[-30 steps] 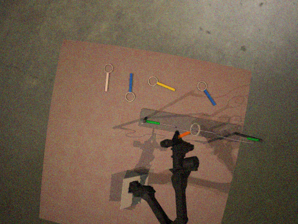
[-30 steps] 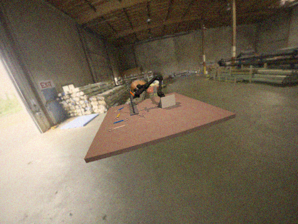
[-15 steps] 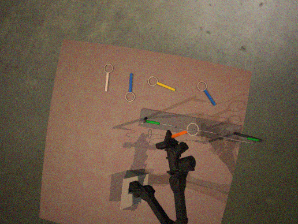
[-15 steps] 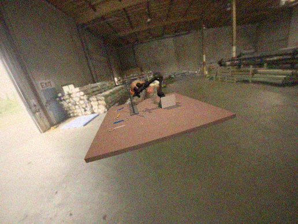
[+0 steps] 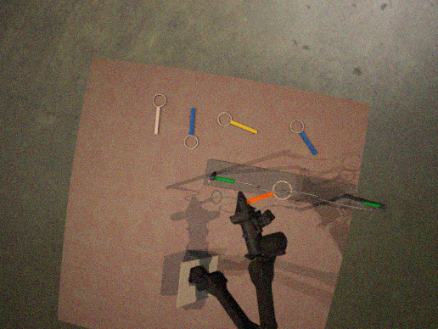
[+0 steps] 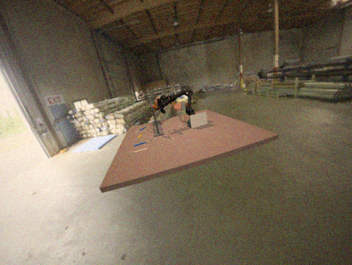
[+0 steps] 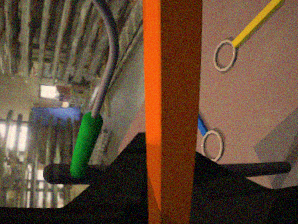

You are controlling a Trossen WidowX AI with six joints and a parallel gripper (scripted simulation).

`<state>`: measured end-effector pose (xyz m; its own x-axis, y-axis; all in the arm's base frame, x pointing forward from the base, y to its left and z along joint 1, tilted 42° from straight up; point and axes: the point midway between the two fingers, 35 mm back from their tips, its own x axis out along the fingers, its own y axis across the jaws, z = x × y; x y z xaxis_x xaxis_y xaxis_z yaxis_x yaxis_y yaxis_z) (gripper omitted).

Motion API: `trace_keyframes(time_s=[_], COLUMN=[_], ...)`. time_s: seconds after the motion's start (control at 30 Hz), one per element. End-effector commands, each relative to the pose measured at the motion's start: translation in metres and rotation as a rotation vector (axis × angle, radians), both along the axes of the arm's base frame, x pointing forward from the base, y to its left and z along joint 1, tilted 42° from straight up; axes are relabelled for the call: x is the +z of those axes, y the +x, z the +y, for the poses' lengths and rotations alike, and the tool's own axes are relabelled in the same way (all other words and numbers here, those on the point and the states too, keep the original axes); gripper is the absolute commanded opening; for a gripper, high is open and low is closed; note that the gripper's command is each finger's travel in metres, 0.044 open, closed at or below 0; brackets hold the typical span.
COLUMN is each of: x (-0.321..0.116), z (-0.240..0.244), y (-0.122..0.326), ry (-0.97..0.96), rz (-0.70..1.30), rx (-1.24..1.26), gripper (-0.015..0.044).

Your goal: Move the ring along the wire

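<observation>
The ring (image 5: 282, 190) is over the grey span of the wire (image 5: 324, 200) (image 7: 107, 65), between the two green parts. The wire's line meets the ring's outline; contact cannot be told. Its orange handle (image 5: 261, 197) (image 7: 172, 75) points left toward my gripper (image 5: 245, 201) (image 7: 150, 141), which is shut on it. One green part (image 5: 224, 180) is by the left post (image 5: 213, 175); the other green part (image 5: 373, 205) is by the right post (image 5: 358, 197). A green part (image 7: 86, 145) shows left of the handle in the wrist view. The ring is outside the wrist view.
Loose rings with a pink handle (image 5: 157, 120), a blue handle (image 5: 193, 120), a yellow handle (image 5: 244, 126) (image 7: 255, 22) and another blue handle (image 5: 308, 142) lie beyond the wire on the table (image 5: 115, 191) (image 6: 204, 147). A pale upright block (image 5: 185, 288) (image 6: 198, 120) stands near the arm's base.
</observation>
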<state>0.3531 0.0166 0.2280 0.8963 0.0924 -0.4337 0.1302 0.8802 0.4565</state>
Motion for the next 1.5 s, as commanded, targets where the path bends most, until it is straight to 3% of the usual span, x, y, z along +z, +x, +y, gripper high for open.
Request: trace_keyframes(time_s=[0.0, 0.8, 1.1, 1.47], x=[0.012, 0.068, 0.08, 0.08], z=[0.016, 0.062, 0.067, 0.066], y=[0.0, -0.001, -0.001, -0.001], ry=[0.116, 0.558, 0.597, 0.502], rz=[-0.008, -0.028, -0.03, -0.025], rx=[0.011, 0.034, 0.036, 0.031], gripper=[-0.015, -0.015, -0.015, -0.015])
